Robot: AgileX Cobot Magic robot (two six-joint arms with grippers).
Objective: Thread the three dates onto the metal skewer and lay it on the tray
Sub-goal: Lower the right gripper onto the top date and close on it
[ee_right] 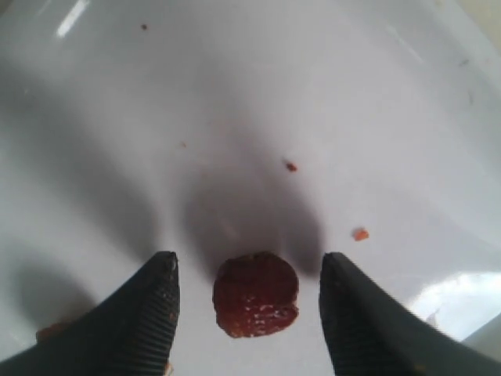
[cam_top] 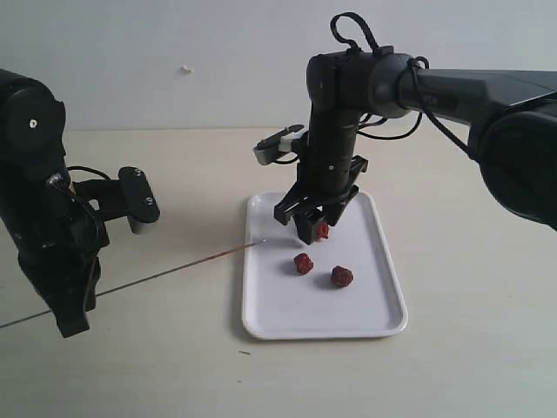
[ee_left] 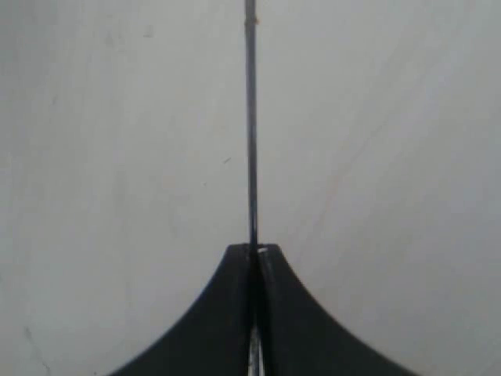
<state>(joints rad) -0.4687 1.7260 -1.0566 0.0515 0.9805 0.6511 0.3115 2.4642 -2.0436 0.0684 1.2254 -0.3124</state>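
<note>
left gripper (ee_left: 254, 251): my jaws pressed together, pinching the metal skewer (cam_top: 174, 272); skewer slants toward the tray (cam_top: 365, 305), tip just over its rim; right gripper (ee_right: 249, 262): my jaws spread, straddling first date (ee_right: 256, 294) on the tray, gaps either side; second date (cam_top: 303, 263) and third date (cam_top: 342, 277): loose on the tray, nearby, apart

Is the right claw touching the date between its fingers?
Apart. The right wrist view shows the date between the right gripper's fingers, a clear gap on each side.
</note>
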